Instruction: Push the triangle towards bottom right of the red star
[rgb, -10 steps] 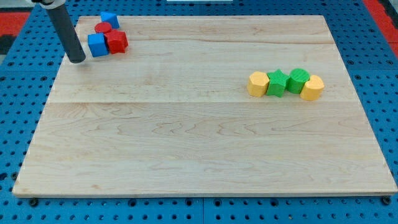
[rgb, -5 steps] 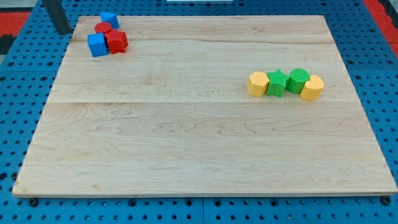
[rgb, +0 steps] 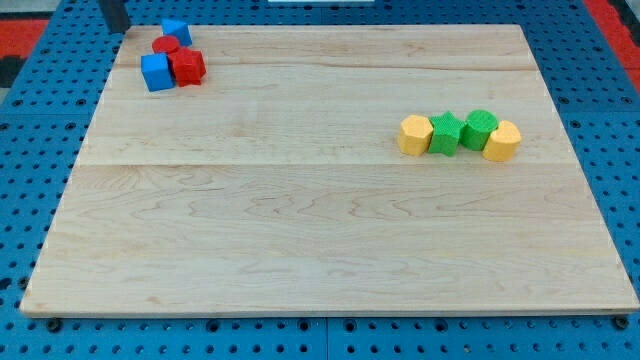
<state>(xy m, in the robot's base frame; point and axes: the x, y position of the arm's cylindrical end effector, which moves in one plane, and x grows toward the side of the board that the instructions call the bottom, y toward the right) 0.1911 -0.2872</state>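
A cluster of blocks sits at the board's top left. The red star (rgb: 188, 67) lies at its lower right, touching a blue cube (rgb: 156, 72) on its left. A red round block (rgb: 166, 45) sits just above them, and a small blue block (rgb: 176, 31), which may be the triangle, is at the top. My tip (rgb: 117, 30) shows at the view's top left corner. It is off the board's edge, left of the small blue block and apart from all blocks.
A row of touching blocks lies at the right middle of the wooden board (rgb: 320, 220): a yellow block (rgb: 413, 134), a green star (rgb: 445, 133), a green round block (rgb: 479, 128) and a yellow block (rgb: 502, 141).
My rod has moved up towards the view's top, from beside the blue cube to the top left corner, and slightly right at the end. No block has moved.
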